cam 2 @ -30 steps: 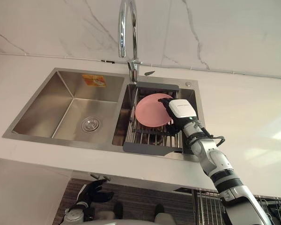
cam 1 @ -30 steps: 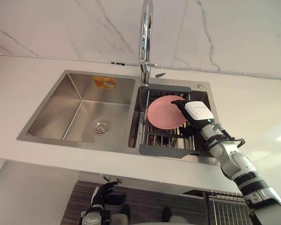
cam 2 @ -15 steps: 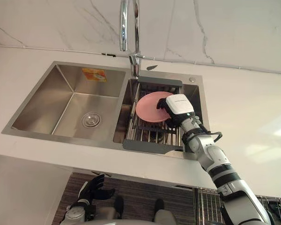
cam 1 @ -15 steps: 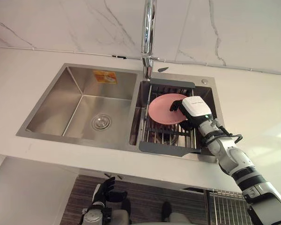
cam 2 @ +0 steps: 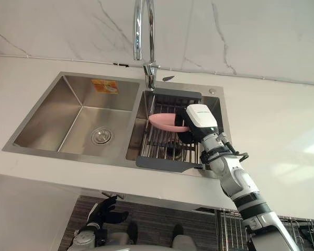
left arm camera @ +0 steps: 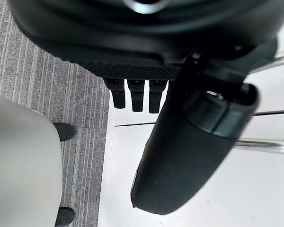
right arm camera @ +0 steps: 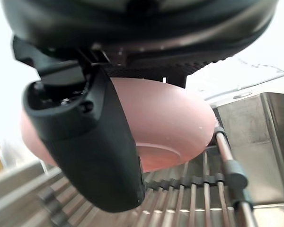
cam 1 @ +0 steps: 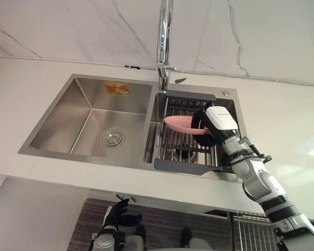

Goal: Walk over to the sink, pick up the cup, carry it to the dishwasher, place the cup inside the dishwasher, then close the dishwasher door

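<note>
Now the right hand (cam 1: 217,123) pinches the pink dish (cam 1: 178,123) at its 3 o'clock rim, tipped up on edge, probably to clear the rack (cam 1: 186,166); the left hand (cam 1: 114,215) hangs loose-fingered at 7 o'clock.

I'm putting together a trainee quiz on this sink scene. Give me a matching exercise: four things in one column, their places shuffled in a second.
1 pink dish
2 drain
3 left hand
4 faucet

A in the left basin
B upright, just behind the rack
C held by the right hand, above the rack
D low by the floor, open

Pairs: 1-C, 2-A, 3-D, 4-B
</note>
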Controlling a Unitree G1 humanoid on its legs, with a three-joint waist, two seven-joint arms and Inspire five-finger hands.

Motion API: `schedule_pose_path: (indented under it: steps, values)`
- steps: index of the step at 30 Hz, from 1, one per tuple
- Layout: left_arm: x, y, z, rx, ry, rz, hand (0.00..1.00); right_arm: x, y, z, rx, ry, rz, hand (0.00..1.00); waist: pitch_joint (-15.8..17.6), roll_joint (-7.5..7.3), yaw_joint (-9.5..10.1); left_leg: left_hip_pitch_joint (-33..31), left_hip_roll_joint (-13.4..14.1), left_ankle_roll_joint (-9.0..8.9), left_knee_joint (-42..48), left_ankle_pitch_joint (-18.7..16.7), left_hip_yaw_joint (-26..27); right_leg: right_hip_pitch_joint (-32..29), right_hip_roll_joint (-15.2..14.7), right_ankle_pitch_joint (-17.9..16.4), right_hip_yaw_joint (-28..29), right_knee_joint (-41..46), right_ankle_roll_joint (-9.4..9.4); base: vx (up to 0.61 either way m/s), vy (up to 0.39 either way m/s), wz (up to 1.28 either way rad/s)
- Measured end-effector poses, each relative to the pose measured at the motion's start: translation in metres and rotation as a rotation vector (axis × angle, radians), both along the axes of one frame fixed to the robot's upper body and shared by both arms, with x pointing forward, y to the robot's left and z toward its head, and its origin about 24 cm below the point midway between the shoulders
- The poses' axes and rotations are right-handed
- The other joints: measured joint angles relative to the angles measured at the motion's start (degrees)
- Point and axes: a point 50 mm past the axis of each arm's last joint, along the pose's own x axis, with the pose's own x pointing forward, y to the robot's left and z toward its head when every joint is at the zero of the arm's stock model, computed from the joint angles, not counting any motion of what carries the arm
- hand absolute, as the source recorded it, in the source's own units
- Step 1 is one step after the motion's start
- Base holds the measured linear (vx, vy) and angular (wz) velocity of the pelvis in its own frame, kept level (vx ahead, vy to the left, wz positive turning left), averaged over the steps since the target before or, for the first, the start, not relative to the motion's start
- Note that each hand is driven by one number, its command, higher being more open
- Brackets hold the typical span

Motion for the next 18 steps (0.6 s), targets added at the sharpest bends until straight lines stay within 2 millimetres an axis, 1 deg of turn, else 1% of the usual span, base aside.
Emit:
schedule_pose_path:
  steps: [2, 5, 8, 10, 12, 13, 16, 18]
  values:
    - [-0.001, 0.000, 0.000, 0.000, 0.006, 0.000, 0.90, -0.007, 0.000, 0.000, 0.017, -0.005, 0.003, 0.30, -0.03, -0.04, -0.15, 0.71, 0.01, 0.00, -0.18, 0.00, 0.16, 0.54, 0.02, 0.00, 0.19, 0.00, 0.00, -0.04, -0.003, -0.04]
    - [-0.002, 0.000, -0.002, 0.000, 0.017, 0.003, 0.90, -0.018, 0.001, 0.005, 0.049, -0.037, 0.012, 0.30, -0.06, -0.08, -0.63, 1.72, 0.03, 0.04, -0.75, 0.13, 0.38, 1.11, 0.06, 0.00, 0.43, -0.01, 0.00, -0.05, -0.009, -0.04]
    - [-0.005, 0.001, -0.003, 0.001, 0.028, 0.008, 0.90, -0.030, 0.003, 0.014, 0.118, -0.084, 0.022, 0.30, -0.18, -0.20, -1.33, 2.68, 0.11, 0.03, -1.21, 0.20, 0.69, 1.66, 0.15, 0.00, 0.74, -0.05, 0.00, -0.03, -0.012, -0.06]
    - [-0.007, 0.002, -0.004, -0.002, 0.038, 0.025, 0.90, -0.040, 0.002, 0.026, 0.168, -0.146, 0.020, 0.30, -0.29, -0.38, -1.58, 4.02, 0.23, 0.05, -2.16, 0.38, 1.16, 2.40, 0.25, 0.01, 1.14, -0.26, -0.01, -0.02, -0.011, -0.10]
    - [-0.008, 0.003, -0.005, -0.002, 0.043, 0.030, 0.90, -0.047, 0.001, 0.033, 0.204, -0.190, 0.007, 0.30, -0.53, -0.61, -1.60, 4.65, 0.33, 0.03, -2.63, 0.46, 1.50, 2.70, 0.23, 0.01, 1.39, -0.39, -0.01, -0.01, -0.004, -0.09]
    - [-0.009, 0.003, -0.005, -0.002, 0.050, 0.033, 0.90, -0.053, -0.001, 0.041, 0.247, -0.232, -0.001, 0.30, -0.69, -0.79, -1.85, 5.13, 0.36, 0.02, -2.95, 0.51, 1.70, 3.02, 0.21, 0.01, 1.56, -0.54, -0.01, -0.02, -0.001, -0.07]
    - [-0.010, 0.003, -0.006, -0.003, 0.059, 0.034, 0.90, -0.064, -0.004, 0.049, 0.309, -0.297, -0.025, 0.30, -1.17, -0.92, -2.23, 5.71, 0.33, 0.05, -3.55, 0.69, 1.92, 3.27, 0.19, 0.01, 1.74, -0.61, -0.01, -0.02, -0.002, -0.03]
    - [-0.011, 0.003, -0.007, -0.001, 0.063, 0.033, 0.90, -0.067, -0.003, 0.048, 0.332, -0.307, -0.031, 0.30, -1.32, -0.95, -2.56, 5.93, 0.34, 0.04, -3.68, 0.71, 2.08, 3.33, 0.19, 0.01, 1.93, -0.61, -0.02, -0.03, -0.002, -0.06]
